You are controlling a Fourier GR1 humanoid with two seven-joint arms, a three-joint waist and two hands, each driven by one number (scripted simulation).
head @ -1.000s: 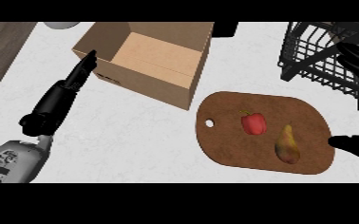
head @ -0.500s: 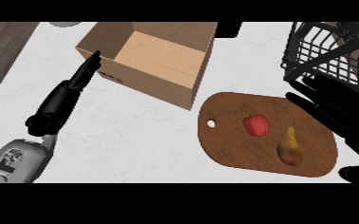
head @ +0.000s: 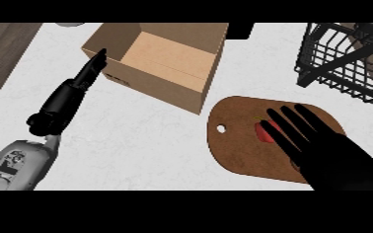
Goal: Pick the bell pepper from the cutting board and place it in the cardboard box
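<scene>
A brown cutting board (head: pixel 237 145) lies on the white counter at the lower right. On it sits a red bell pepper (head: pixel 264 130), partly hidden under my right hand (head: pixel 320 148), which hovers over it with straight, spread fingers. A yellowish item seen earlier on the board is now covered by that hand. The open cardboard box (head: pixel 164 59) stands at the upper middle, nothing showing inside. My left hand (head: pixel 69 98) rests at the left with straight fingers pointing up, fingertips beside the box's left corner.
A black wire basket (head: pixel 339 61) stands at the upper right, close to the board's far edge. A dark strip runs along the counter's left edge. A dark object (head: pixel 241 29) sits behind the box.
My right hand has come in from the right edge and now spreads over the pepper and the board. The view has shifted a little. The left hand stays where it was.
</scene>
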